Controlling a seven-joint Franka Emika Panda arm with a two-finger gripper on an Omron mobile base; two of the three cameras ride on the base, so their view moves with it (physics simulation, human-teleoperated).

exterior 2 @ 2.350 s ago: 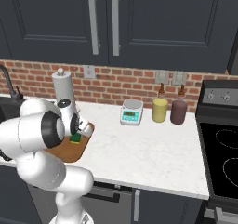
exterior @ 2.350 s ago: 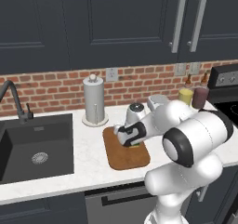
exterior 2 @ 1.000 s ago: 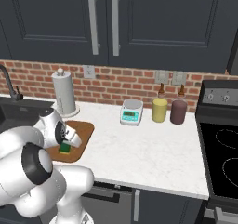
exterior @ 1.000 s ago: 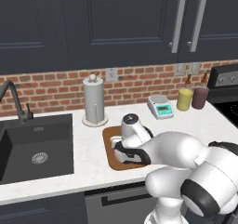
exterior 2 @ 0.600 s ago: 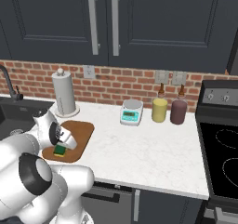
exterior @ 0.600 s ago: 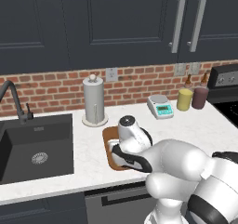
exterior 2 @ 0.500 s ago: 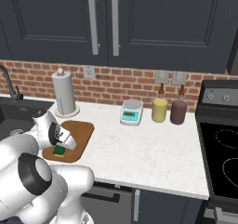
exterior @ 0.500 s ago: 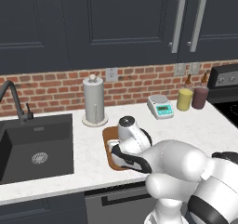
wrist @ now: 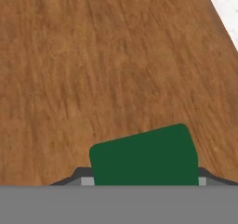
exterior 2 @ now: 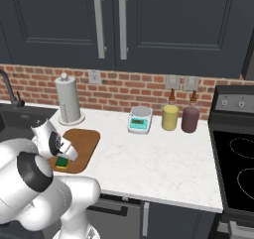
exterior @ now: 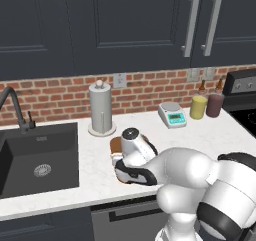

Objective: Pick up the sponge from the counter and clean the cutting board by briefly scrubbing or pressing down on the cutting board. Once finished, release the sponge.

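Observation:
The brown wooden cutting board (exterior 2: 85,140) lies on the white counter (exterior 2: 149,158), right of the black sink. My gripper (exterior 2: 61,159) is down at the board's near left corner, shut on the sponge (exterior 2: 62,162), whose green top and yellow base rest on the wood. In the hand view the sponge's green top (wrist: 144,155) sits between the two fingertips (wrist: 84,180) with the board's grain (wrist: 93,56) spread beyond it. In the left base view my arm covers most of the cutting board (exterior: 115,144), and the gripper and the sponge are hidden under it.
A paper towel roll (exterior 2: 67,99) stands behind the board. A teal-faced scale (exterior 2: 140,120), a yellow jar (exterior 2: 169,117) and a maroon jar (exterior 2: 189,119) line the back wall. The sink (exterior: 37,157) is at the left, the stove (exterior 2: 238,168) at the right.
The hand has drawn the sponge across the board from its middle toward the near left corner, staying low on the wood. In the last half second it has moved a little further left.

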